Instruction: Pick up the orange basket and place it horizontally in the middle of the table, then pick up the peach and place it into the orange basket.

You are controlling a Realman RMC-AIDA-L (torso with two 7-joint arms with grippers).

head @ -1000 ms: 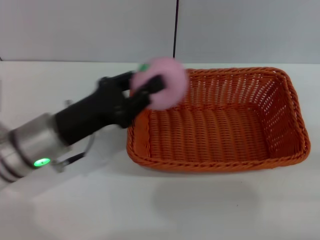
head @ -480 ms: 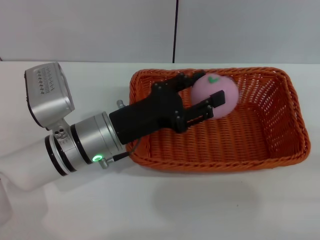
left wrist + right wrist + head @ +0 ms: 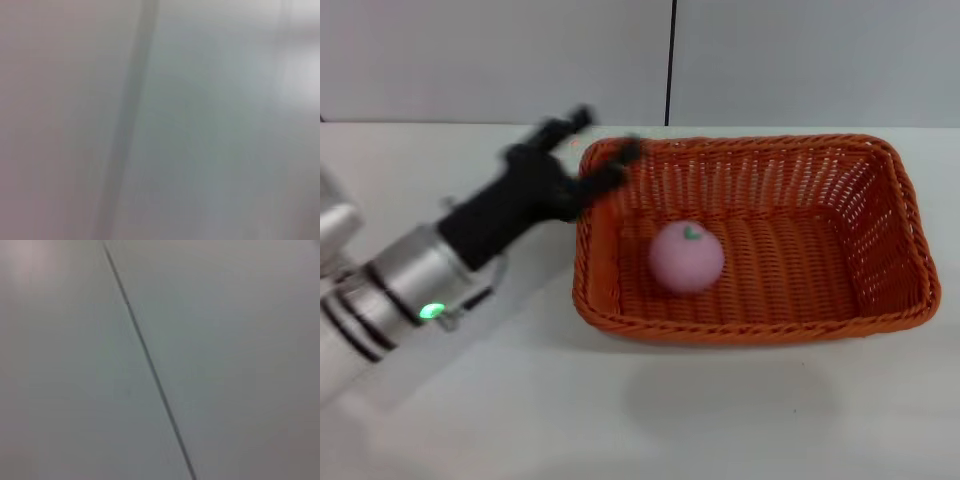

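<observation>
The orange basket (image 3: 790, 235) lies lengthwise on the white table (image 3: 640, 410), right of centre in the head view. The pink peach (image 3: 686, 257) rests on the basket's floor near its left end, free of any grip. My left gripper (image 3: 602, 150) is open and empty, blurred by motion, hovering over the basket's far left corner, above and left of the peach. Its black and silver arm (image 3: 410, 285) runs down to the lower left. The right gripper is out of view. Both wrist views show only a plain grey wall.
A grey wall with a dark vertical seam (image 3: 670, 60) backs the table. Bare white tabletop lies in front of and to the left of the basket.
The left gripper carried the peach over the basket, let it go, and pulled back to the left. The peach dropped to the basket's floor.
</observation>
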